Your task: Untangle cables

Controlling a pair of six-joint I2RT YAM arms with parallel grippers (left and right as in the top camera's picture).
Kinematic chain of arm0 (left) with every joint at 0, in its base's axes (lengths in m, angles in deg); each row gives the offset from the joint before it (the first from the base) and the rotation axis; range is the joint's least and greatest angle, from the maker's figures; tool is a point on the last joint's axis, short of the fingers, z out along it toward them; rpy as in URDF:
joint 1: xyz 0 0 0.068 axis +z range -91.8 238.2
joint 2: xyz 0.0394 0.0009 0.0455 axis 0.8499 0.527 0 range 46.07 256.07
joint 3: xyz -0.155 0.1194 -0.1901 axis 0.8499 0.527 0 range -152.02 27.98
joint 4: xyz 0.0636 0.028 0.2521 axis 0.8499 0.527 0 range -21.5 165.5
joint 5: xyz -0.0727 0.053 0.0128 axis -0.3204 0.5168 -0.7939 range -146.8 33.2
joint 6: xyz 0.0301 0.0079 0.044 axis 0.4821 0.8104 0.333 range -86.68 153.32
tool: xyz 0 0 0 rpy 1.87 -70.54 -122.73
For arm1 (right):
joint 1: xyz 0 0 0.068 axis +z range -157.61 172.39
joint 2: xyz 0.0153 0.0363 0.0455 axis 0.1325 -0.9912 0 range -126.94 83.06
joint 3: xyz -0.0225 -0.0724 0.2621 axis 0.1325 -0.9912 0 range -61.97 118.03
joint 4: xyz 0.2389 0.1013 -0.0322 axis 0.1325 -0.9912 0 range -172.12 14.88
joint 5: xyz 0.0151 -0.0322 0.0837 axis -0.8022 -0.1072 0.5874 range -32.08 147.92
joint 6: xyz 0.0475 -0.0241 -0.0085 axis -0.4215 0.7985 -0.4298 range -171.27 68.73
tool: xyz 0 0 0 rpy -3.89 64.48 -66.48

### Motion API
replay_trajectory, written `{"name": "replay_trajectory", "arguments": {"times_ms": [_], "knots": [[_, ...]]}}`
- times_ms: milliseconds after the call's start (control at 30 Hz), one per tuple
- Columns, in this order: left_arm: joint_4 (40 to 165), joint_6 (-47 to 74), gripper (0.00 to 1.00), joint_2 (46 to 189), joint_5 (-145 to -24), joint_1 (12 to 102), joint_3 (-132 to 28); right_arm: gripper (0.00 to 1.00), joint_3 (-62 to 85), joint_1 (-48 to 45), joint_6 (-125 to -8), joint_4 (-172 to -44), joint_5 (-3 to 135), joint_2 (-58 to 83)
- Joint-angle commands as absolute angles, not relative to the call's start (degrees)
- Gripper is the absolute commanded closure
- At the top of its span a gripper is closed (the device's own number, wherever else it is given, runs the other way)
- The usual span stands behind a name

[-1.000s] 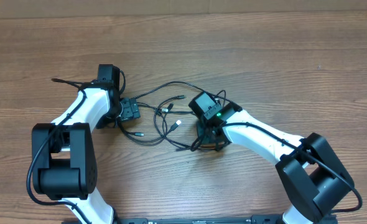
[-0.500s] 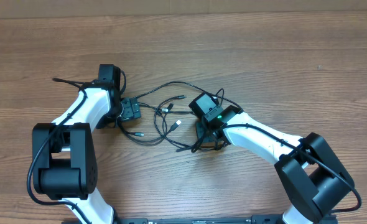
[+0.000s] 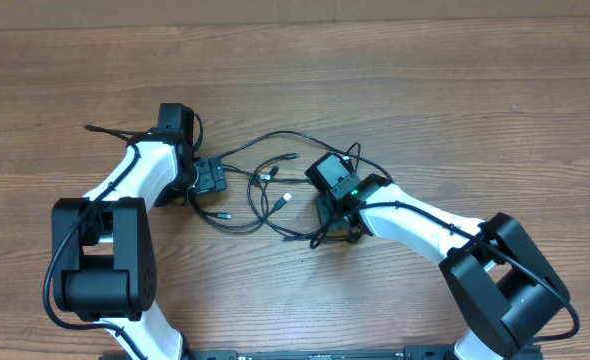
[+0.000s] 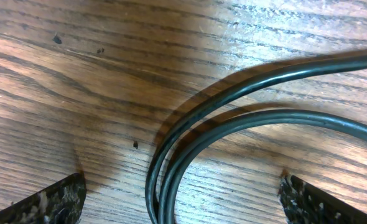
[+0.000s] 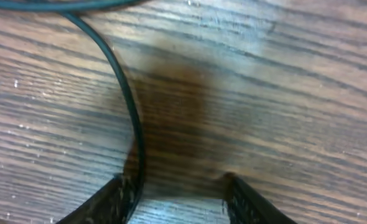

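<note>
— Two strands of the cables (image 4: 162, 180) are passing between the fingers of the left gripper (image 4: 183, 199), is it so?

— Yes. They are coming up from 6 o'clock and bending toward 3 o'clock. Its jaws are standing fully apart and gripping nothing.

— And the right gripper (image 5: 177, 199)?

— It is standing partly open. One cable (image 5: 135, 124) is running along its finger at 7 o'clock, but I am not seeing any pinch.

— Where is the tangle lying on the table (image 3: 425, 80)?

— From above, it is lying between both arms, at 3 o'clock from the left gripper and 10 o'clock from the right. I am judging the left one better placed.
</note>
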State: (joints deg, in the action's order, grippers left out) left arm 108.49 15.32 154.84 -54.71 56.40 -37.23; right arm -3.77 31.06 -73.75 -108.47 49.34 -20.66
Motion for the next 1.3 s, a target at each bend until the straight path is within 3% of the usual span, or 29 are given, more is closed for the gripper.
{"name": "replay_trajectory", "arguments": {"times_ms": [0,267,733,1133,1267], "knots": [[108.5,15.6,0.00,161.1,-63.6,55.8,-33.1,0.48,-7.0,31.2,-73.6,-106.6,47.2,-20.6],[109.0,15.1,0.03,161.1,-53.5,56.0,-33.1,0.43,-10.4,27.4,-74.5,-109.9,40.4,-20.6],[111.8,8.4,0.00,161.1,-49.5,61.5,-33.1,0.39,-10.4,-1.7,-75.7,-115.7,47.7,-20.6],[111.7,7.6,0.00,161.1,-54.8,65.4,-33.1,0.24,-10.2,-10.5,-75.0,-113.0,52.6,-20.6],[110.4,10.2,0.00,161.1,-59.9,64.6,-33.1,0.08,-10.2,-9.2,-68.1,-110.7,67.1,-20.6]]}}
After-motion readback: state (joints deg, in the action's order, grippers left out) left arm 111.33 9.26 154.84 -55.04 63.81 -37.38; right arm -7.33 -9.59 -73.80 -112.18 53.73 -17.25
